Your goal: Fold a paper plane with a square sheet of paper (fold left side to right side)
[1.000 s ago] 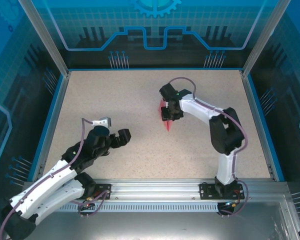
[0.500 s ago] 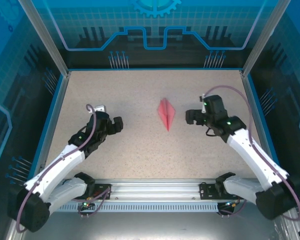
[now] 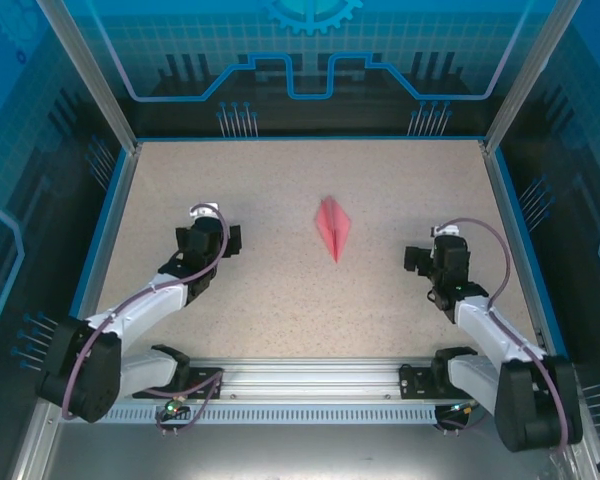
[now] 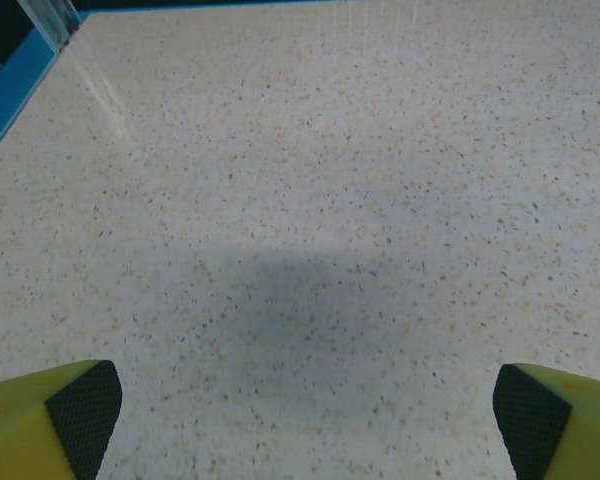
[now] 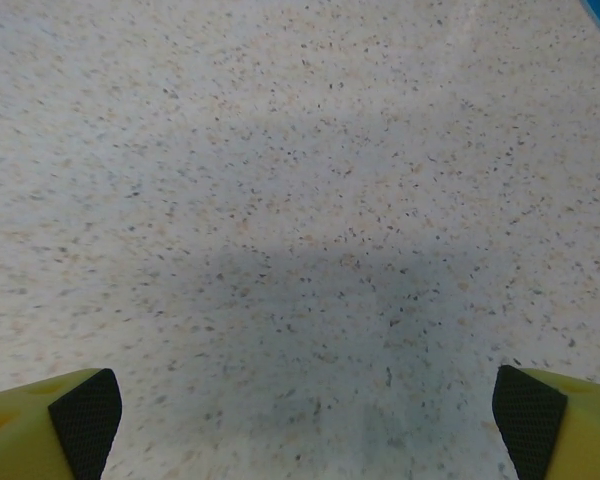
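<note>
Overhead, a speckled beige tabletop (image 3: 280, 300) with a thin blue rim (image 3: 98, 255) takes up the floor of a blue glass-walled enclosure, and a metal rail (image 3: 310, 378) along its near edge carries both arm bases. The white-and-black left arm (image 3: 145, 300) reaches from the near left corner toward the left-centre of the table, and the matching right arm (image 3: 485, 325) is folded more tightly on the near right. A salmon-pink, dart-shaped paper plane (image 3: 333, 226) lies flat on the table a little right of centre, its sharp tip toward the near edge and its wider end toward the far edge, with a darker fold line running along its length. It sits between the two grippers, well apart from each and touched by neither. The left gripper (image 3: 208, 232) hangs over bare table to the plane's left; its wrist camera shows the jaws spread wide, yellow fingers with black ribbed pads (image 4: 80, 412) at the frame's lower corners and only tabletop and shadow between them. The right gripper (image 3: 438, 255) hangs over bare table to the plane's right, likewise fully parted with pads (image 5: 85, 412) far apart, holding nothing.
</note>
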Robot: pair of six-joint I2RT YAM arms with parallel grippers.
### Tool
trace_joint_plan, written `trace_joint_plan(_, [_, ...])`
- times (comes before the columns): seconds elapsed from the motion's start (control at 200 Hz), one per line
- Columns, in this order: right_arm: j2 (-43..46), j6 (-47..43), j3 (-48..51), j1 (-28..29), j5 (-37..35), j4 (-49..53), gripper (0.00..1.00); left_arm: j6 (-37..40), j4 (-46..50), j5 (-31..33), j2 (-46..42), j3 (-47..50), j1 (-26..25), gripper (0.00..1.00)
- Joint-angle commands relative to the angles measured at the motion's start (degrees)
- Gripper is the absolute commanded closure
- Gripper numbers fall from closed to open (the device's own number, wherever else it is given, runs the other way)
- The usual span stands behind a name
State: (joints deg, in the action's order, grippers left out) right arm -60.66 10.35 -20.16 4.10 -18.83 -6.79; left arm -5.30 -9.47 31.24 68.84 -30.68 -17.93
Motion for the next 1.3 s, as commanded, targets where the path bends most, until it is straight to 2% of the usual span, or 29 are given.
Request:
trace_joint_plan(0.0, [-4.6,-4.9,0.1,-0.9,3.2,-18.1,0.01,6.4,-12.7,-2.2,3.1,4.0,2.3,0.01])
trace_joint_plan(0.095, [-9.3,-8.6,-0.3,-0.2,4.9,-25.5,0.01,8.5,-20.1,-3.1,5.7,7.1,2.4,0.01])
trace_joint_plan(0.175, [-13.0,-10.3,-0.8,0.2,5.9,-31.0,0.01,9.8,-24.3,-6.6,5.6,8.5,2.8,0.01])
trace_joint_plan(0.255, [-15.7,-9.3,-2.2,0.1,7.8,-31.8,0.01,10.8,-28.4,-8.4,6.2,9.8,3.9,0.01])
trace_joint_plan(0.39, [-25.7,-10.1,0.1,0.6,8.6,-46.1,0.01,11.4,-32.9,-14.4,8.2,10.2,7.0,0.01])
trace_joint_plan(0.445, [-24.7,-9.9,-2.6,0.8,8.8,-38.8,0.01,11.5,-35.6,-16.6,9.9,10.6,8.6,0.01])
trace_joint_plan(0.505, [-25.4,-9.8,-3.8,0.7,8.9,-37.6,0.01,10.8,-40.9,-19.0,12.9,11.7,10.6,0.01])
trace_joint_plan(0.58, [-25.3,-9.4,-3.6,0.0,9.8,-37.6,0.01,8.2,-40.7,-22.4,13.4,11.8,13.4,0.01])
trace_joint_plan(0.675, [-25.4,-9.2,-3.5,-0.3,10.3,-38.2,0.01,7.9,-44.2,-22.4,18.2,11.1,14.0,0.01])
trace_joint_plan(0.73, [-25.4,-9.2,-3.5,-0.4,10.3,-38.2,0.01,6.7,-37.5,-24.4,17.4,8.6,15.2,0.01])
trace_joint_plan(0.8, [-25.4,-9.2,-3.5,-0.4,10.4,-38.1,0.01,4.9,-35.4,-25.8,18.0,7.1,17.3,0.01])
trace_joint_plan(1.295, [-25.5,-10.0,-3.8,0.5,9.7,-37.7,0.01,4.9,-35.7,-26.3,18.1,7.0,17.4,0.01])
